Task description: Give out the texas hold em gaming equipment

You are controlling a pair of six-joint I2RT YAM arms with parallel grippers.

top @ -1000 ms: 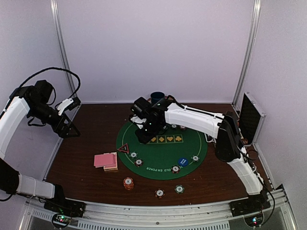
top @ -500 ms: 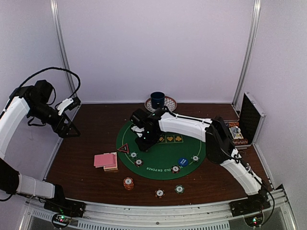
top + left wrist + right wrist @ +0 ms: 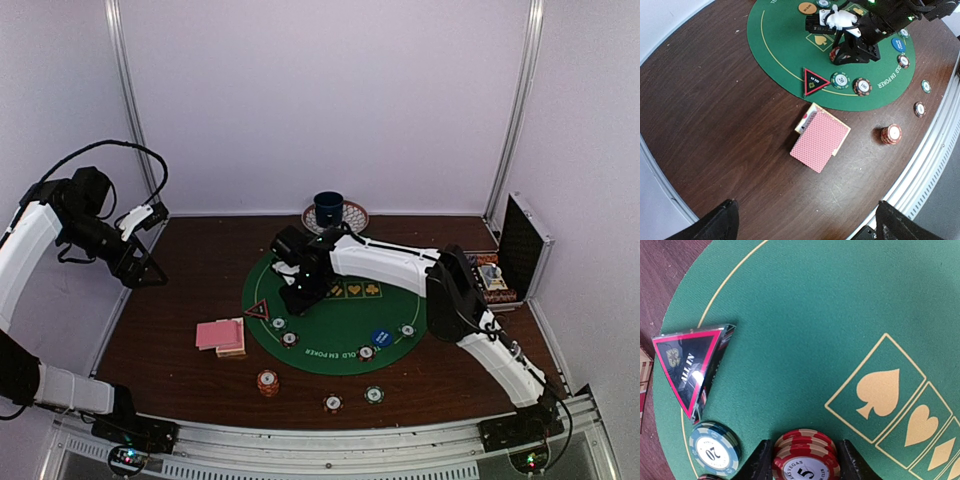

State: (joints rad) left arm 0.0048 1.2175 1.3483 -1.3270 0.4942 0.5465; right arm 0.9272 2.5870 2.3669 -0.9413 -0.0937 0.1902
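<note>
Right gripper clamped on a red chip stack, left gripper spread wide over the table

Your right gripper (image 3: 805,462) has a finger pressed to each side of the short stack of red edge-striped poker chips (image 3: 805,452) marked 5, on the left half of the round green felt mat (image 3: 805,305) near the gold spade box; the views don't settle whether the stack rests on the felt. The black-red triangle marker (image 3: 690,365) lies at the mat's left edge, and a green-and-white chip (image 3: 714,450) marked 20 sits just beside the gripper. Your left gripper (image 3: 805,210) hangs high with its fingers far apart, holding nothing; below it the pink-backed playing cards (image 3: 819,140) lie piled on the dark wooden table (image 3: 715,125) just off the mat, an orange chip stack (image 3: 890,134) nearby
</note>
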